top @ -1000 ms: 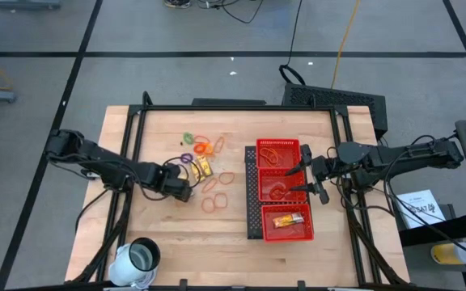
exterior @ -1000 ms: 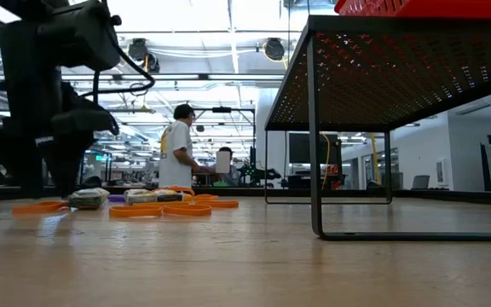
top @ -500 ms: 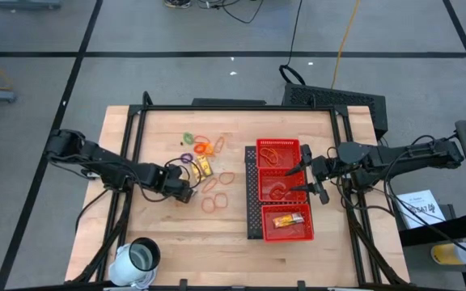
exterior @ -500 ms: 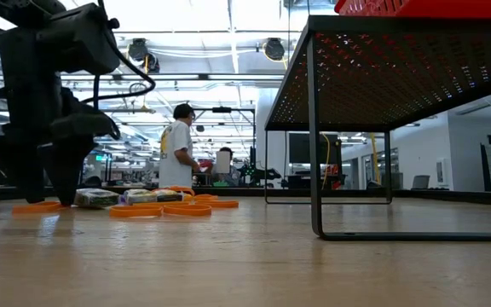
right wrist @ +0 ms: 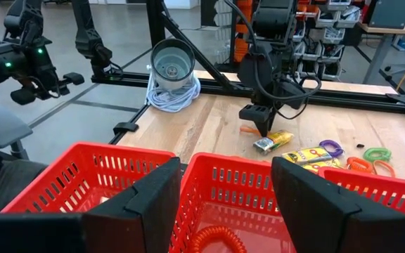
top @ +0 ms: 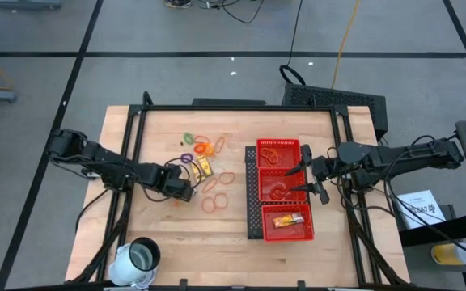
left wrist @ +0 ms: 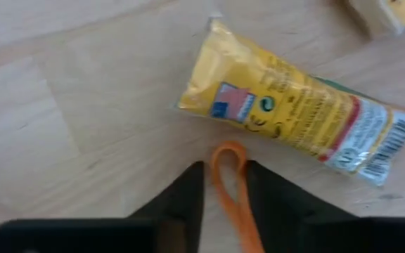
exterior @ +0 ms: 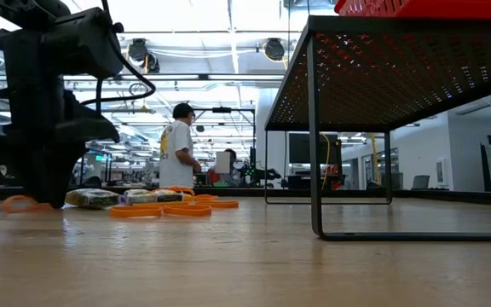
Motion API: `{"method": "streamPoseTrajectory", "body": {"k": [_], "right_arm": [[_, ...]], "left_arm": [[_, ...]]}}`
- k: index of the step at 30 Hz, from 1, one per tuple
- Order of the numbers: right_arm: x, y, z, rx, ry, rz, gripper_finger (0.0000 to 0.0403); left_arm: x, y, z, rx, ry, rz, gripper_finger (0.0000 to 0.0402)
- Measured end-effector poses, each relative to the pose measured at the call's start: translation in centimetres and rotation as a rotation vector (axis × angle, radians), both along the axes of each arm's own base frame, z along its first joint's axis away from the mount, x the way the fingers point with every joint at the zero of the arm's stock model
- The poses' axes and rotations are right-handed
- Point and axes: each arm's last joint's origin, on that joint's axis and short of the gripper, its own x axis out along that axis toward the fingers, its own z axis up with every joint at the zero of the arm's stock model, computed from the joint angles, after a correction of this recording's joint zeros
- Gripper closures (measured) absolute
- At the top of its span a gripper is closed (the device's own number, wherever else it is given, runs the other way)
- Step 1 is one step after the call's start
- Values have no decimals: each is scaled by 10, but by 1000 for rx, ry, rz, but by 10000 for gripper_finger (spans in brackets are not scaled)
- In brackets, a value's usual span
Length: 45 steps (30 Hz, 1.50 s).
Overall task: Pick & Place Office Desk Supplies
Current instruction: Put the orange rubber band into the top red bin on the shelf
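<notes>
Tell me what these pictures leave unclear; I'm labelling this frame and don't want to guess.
- Left wrist view: the orange rubber band between the left gripper runs off the picture's edge; its far end is unseen.
- High view: the small clips are too tiny to identify.
- Low view: the red tray is cut off by the top edge, contents hidden.
- Right wrist view: the right gripper blocks much of the tray's compartments.
</notes>
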Motion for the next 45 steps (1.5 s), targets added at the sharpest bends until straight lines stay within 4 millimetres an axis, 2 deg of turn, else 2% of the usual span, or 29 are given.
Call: {"method": "streamPoseTrajectory", "body": {"k": [6, 13, 24, 30, 40, 45], "right_arm": [[0, 0, 0, 0, 0, 0, 191], [0, 0, 0, 0, 0, 0, 190], [0, 0, 0, 17, 6, -4, 191], [0, 0, 0, 13, 2, -20, 190], [4, -3, 8, -20, -93, -108, 190], [15, -2, 10, -32, -148, -106, 190]], "left_arm": [[3, -1, 0, -4, -30, -27, 388], [3, 1, 10, 21, -64, -82, 392], [11, 4, 77, 209, -277, -211, 395], [18, 6, 111, 378, -407, -308, 396], [54, 11, 162, 779, -792, -578, 392], [72, 14, 180, 968, -964, -718, 397]]}}
